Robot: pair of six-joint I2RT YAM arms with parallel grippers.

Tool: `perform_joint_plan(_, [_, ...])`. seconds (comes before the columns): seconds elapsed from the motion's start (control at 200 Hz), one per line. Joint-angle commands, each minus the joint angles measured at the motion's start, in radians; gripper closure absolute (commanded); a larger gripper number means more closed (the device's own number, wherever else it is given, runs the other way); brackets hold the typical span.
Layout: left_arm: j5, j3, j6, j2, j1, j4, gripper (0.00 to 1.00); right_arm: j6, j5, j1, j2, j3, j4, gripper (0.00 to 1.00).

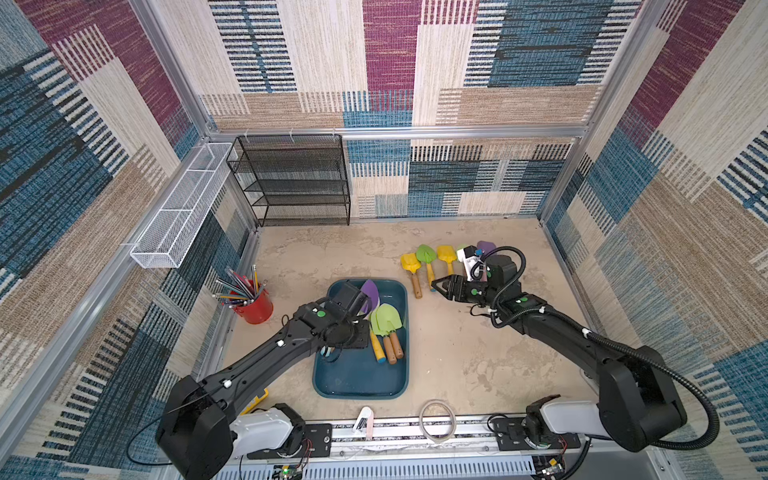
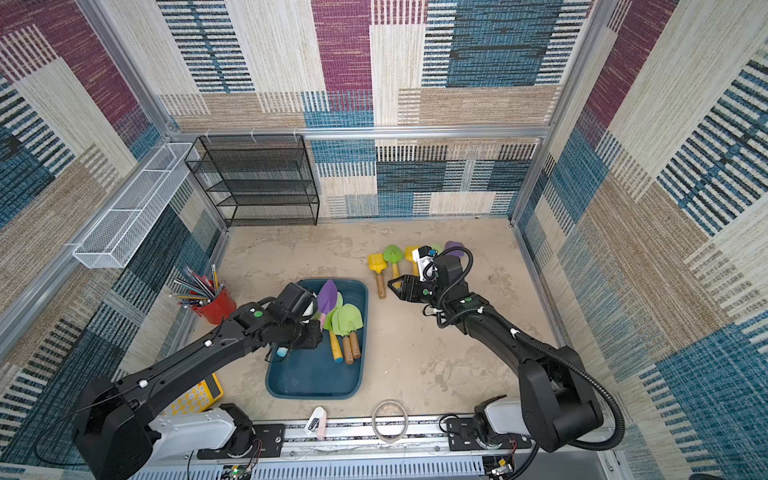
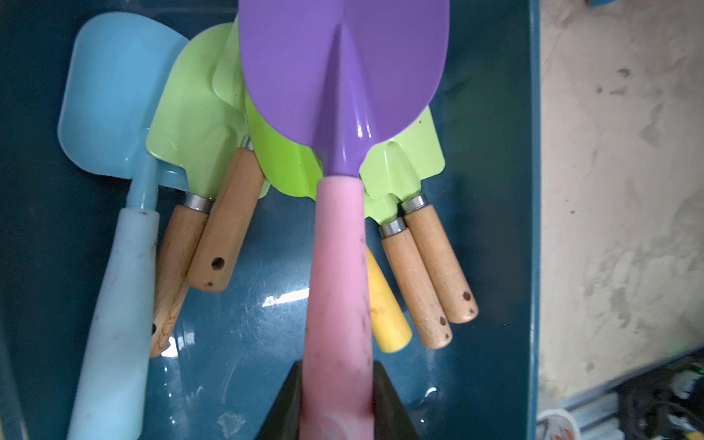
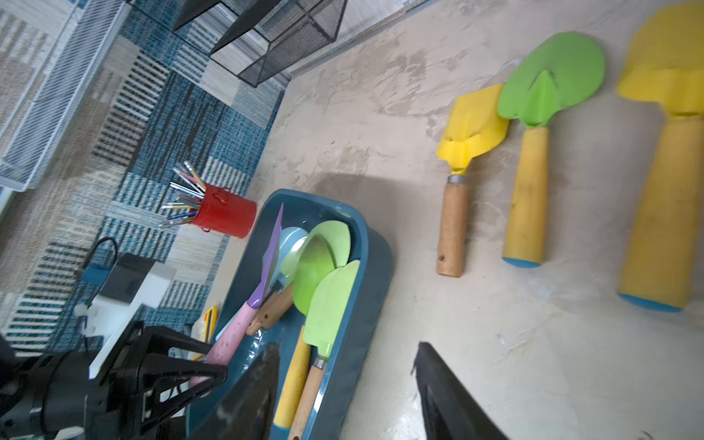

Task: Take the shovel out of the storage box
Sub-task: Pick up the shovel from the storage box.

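The shovel (image 3: 343, 95) in hand, purple-bladed with a pink handle, is held over the pile inside the storage box (image 1: 359, 376). The left gripper (image 3: 337, 384) is clamped on the handle near its butt end. In both top views the red pencil cup (image 1: 255, 307) stands at the box's nine o'clock, and the purple blade points toward twelve. Beneath it lie a pale blue shovel (image 3: 114, 95) and several green shovels (image 3: 194, 125) (their blades overlap, so a low drag could snag them). The sound move is probably a straight lift until the blade tip clears the rim. Then it can swing toward two o'clock, where a row of shovels (image 1: 428, 259) lies on the table. The right gripper (image 1: 436, 286) hovers just beside that row, jaws parted and empty.
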Motion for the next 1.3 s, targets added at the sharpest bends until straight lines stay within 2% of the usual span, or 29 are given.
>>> perform_joint_plan(0.0, [0.156,-0.042,-0.050,-0.052,0.032,0.115,0.85,0.076,-0.130,0.015,0.028,-0.015,0.154,0.41])
perform_joint_plan(0.19, [0.338,-0.169,-0.153,-0.159,0.098,0.324,0.85,0.176,-0.196,0.084,0.072,-0.033,0.314,0.41])
perform_joint_plan(0.29, [0.377,-0.209,-0.197,-0.206,0.124,0.394,0.85,0.223,-0.208,0.123,0.113,-0.036,0.389,0.41])
perform_joint_plan(0.406, [0.394,-0.243,-0.227,-0.259,0.164,0.439,0.86,0.215,-0.193,0.158,0.164,-0.016,0.404,0.40])
perform_joint_plan(0.631, [0.488,-0.314,-0.316,-0.285,0.231,0.581,0.86,0.329,-0.279,0.203,0.277,0.003,0.601,0.40])
perform_joint_plan(0.666, [0.530,-0.327,-0.335,-0.288,0.240,0.606,0.86,0.345,-0.285,0.212,0.291,0.011,0.626,0.40])
perform_joint_plan(0.826, [0.577,-0.367,-0.387,-0.274,0.262,0.707,0.85,0.390,-0.306,0.255,0.362,0.055,0.692,0.41])
perform_joint_plan(1.137, [0.618,-0.397,-0.424,-0.271,0.276,0.786,0.85,0.462,-0.320,0.299,0.480,0.120,0.785,0.43])
perform_joint_plan(1.297, [0.643,-0.423,-0.458,-0.267,0.278,0.860,0.85,0.551,-0.347,0.308,0.546,0.147,0.899,0.45])
